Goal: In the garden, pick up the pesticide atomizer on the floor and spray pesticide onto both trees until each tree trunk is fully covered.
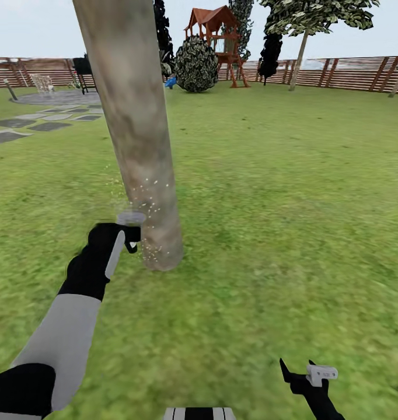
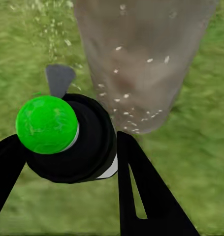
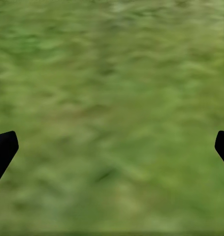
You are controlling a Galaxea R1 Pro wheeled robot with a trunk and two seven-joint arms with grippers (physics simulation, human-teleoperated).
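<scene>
A thick, pale, mottled tree trunk [image 1: 140, 134] rises from the lawn [image 1: 269, 192] just ahead of me. My left gripper [image 1: 128, 234] is at its base on the left side, shut on the pesticide atomizer [image 1: 131, 219]. In the left wrist view the atomizer [image 2: 46, 124] shows a bright green round cap on a black body, clamped between the two black fingers [image 2: 136, 187]. White spray specks dot the trunk [image 2: 141, 64] and the air around it. My right gripper [image 1: 307, 373] hangs low at the right, open over bare grass [image 3: 112, 98].
Grey stone paving slabs [image 1: 41, 119] lie at the far left. At the back run a brown slat fence [image 1: 351, 73], a round bush [image 1: 196, 64], a wooden play tower [image 1: 219, 41] and a slanted pale-trunked tree [image 1: 299, 55]. Open lawn stretches to the right.
</scene>
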